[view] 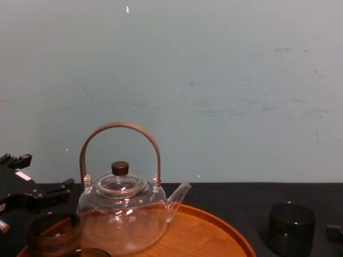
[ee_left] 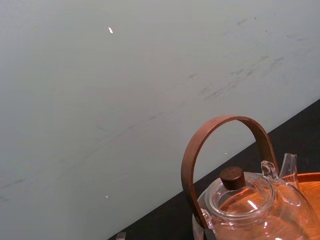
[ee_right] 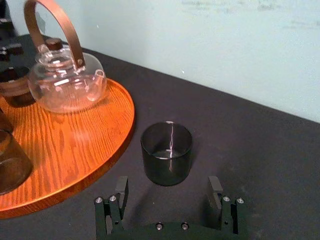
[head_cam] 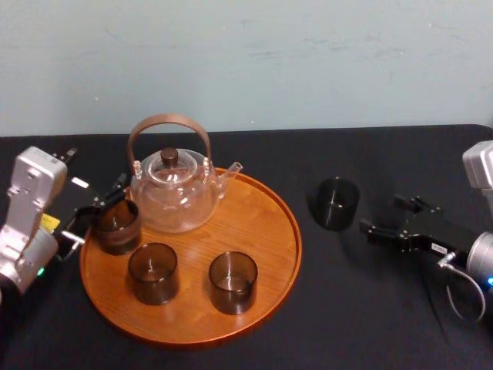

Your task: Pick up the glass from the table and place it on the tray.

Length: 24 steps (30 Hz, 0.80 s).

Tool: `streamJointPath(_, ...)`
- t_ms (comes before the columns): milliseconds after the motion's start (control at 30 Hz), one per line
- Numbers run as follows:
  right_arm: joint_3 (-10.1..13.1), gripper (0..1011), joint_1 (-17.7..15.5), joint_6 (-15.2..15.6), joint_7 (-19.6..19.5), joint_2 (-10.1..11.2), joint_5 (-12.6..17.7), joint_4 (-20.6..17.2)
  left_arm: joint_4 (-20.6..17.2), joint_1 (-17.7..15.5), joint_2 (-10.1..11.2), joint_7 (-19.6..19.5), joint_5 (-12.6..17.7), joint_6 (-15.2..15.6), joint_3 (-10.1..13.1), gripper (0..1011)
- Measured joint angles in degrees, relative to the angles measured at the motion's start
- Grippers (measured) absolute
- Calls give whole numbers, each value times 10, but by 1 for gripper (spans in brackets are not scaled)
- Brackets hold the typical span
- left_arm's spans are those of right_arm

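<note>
Four small smoky glasses are in the scene. Three stand on the tray: the far-left glass (head_cam: pixel 118 226), the near-left glass (head_cam: pixel 153 272) and the near-middle glass (head_cam: pixel 233 282). The fourth glass (head_cam: pixel 337 203) stands alone on the one black table (head_cam: pixel 370 154), to the right of the tray. There is one round wooden tray (head_cam: pixel 262 220), one clear teapot (head_cam: pixel 173 193) with one arched wooden handle, and two grippers: the left gripper (head_cam: pixel 96 212) and the right gripper (head_cam: pixel 381 214).
</note>
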Motion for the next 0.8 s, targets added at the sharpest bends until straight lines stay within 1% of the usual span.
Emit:
streamJointPath(133,-7,1002,15,16,4,-8,-10,14,0,0,0,0,0,0,0,1001)
streamJointPath(167,-7,1002,15,16,4,-8,-10,14,0,0,0,0,0,0,0,1002)
streamJointPath(333,-21,1002,42,41,7,-21,-25,33,0,0,0,0,0,0,0,1001)
streamJointPath(567,-33,1002,71,69,11,-35,-36,52,0,0,0,0,0,0,0,1001)
streamJointPath(800,-39,1002,93,80,14,-47,-43,67,0,0,0,0,0,0,0,1001)
